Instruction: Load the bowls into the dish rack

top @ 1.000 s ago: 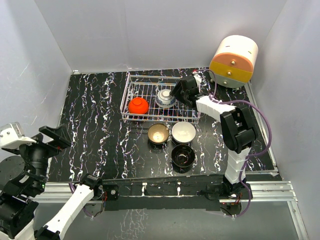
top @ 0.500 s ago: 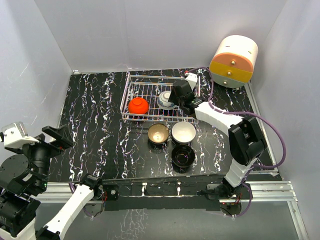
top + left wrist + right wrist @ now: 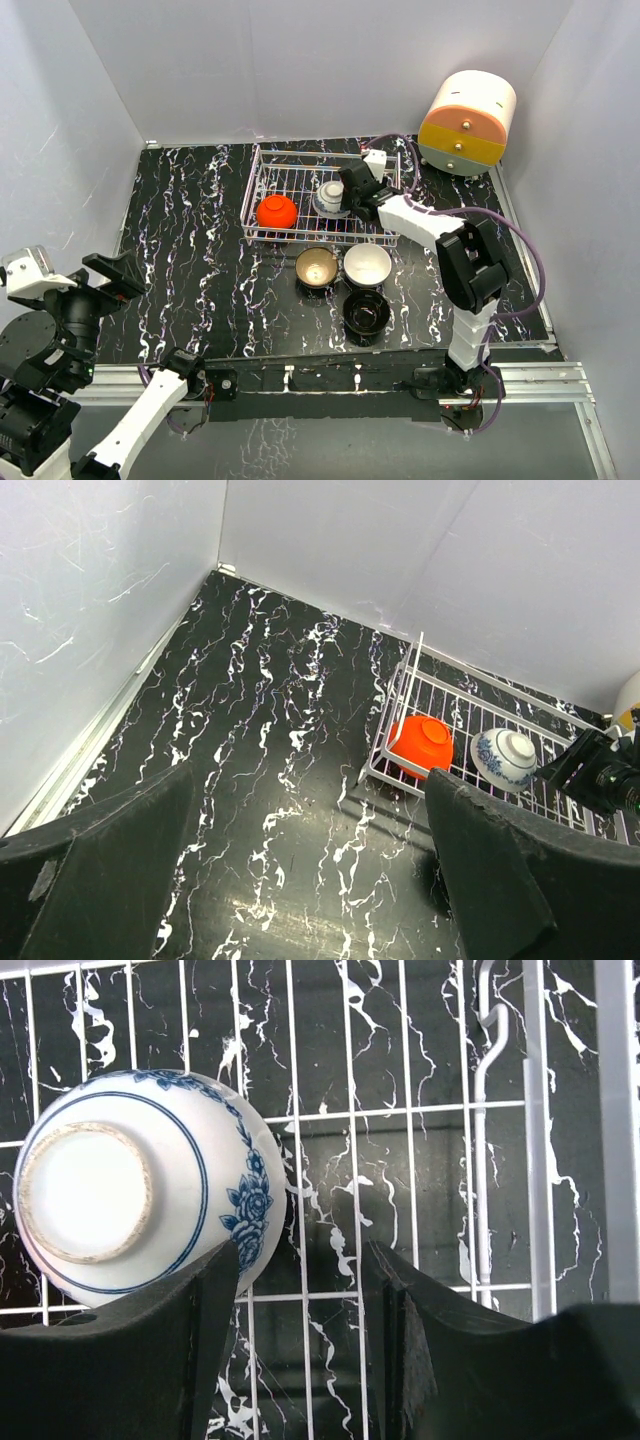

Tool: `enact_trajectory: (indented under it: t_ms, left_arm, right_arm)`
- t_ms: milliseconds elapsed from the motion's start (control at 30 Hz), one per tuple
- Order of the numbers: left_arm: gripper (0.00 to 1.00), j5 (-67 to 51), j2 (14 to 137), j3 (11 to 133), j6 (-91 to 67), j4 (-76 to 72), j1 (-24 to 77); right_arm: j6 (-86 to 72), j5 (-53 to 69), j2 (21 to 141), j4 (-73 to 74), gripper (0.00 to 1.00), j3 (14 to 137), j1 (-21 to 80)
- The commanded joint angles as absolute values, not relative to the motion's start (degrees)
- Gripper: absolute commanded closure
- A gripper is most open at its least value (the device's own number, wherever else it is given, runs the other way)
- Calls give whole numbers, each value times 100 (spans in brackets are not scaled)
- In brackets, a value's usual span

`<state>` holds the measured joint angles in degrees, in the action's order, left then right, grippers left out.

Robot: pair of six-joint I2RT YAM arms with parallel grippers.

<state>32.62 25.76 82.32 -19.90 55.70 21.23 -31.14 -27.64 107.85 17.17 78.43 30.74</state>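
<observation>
Blue-and-white bowl (image 3: 130, 1185) rests rim-down in the dish rack (image 3: 537, 1110), to drain I'd judge; my right gripper (image 3: 302, 1270) stands open, empty, beside it.

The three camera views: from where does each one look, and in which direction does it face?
Top external: above and behind the robot, looking down on the table; the left arm and right arm show.
Left wrist: raised near left, facing across to the dish rack; the open left pincer frames it.
Right wrist: over the rack, facing down; the open right pincer shows.
Shared: all see the blue-and-white bowl, bottom up.
</observation>
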Motion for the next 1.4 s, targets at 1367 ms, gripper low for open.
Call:
enact_trajectory:
  t_ms: [1367]
  left_arm:
    - [3, 3725, 2399, 7913, -1792, 5461, 2249]
  right_arm:
    - [-2371, -1636, 11763, -1002, 46, 8752, 3445]
